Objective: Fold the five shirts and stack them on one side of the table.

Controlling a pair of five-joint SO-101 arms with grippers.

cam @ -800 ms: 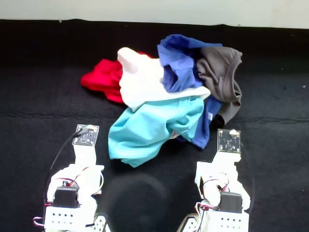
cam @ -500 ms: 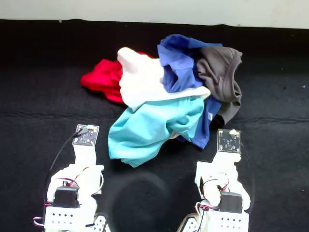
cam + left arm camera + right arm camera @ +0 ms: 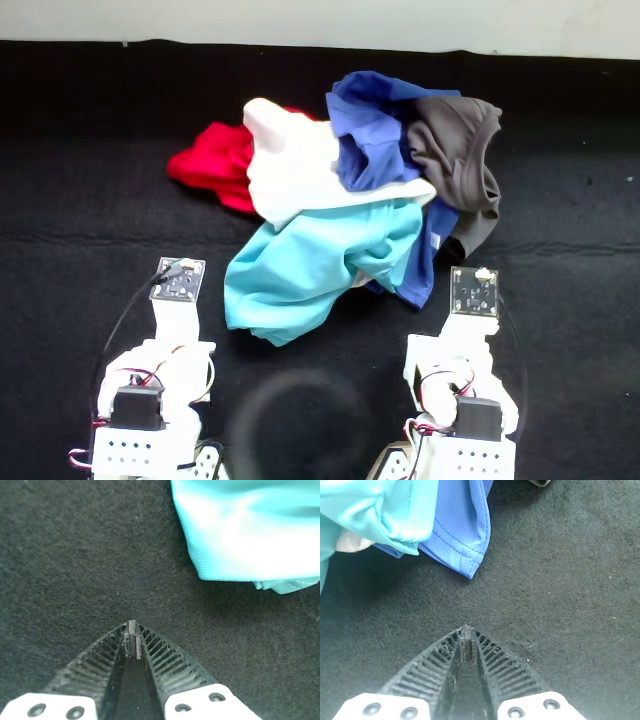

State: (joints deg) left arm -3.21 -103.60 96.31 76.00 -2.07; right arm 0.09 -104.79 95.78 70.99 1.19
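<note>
At the front edge of the table (image 3: 90, 250), left gripper (image 3: 132, 628) and right gripper (image 3: 466, 631), both clenched empty, point forward just short of the crumpled shirt heap (image 3: 330, 190).

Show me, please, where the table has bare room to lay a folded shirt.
Bare table lies left of the red shirt and right of the grey shirt. A smaller patch sits between the left arm and right arm, short of the turquoise shirt. The middle is a crowded heap.
</note>
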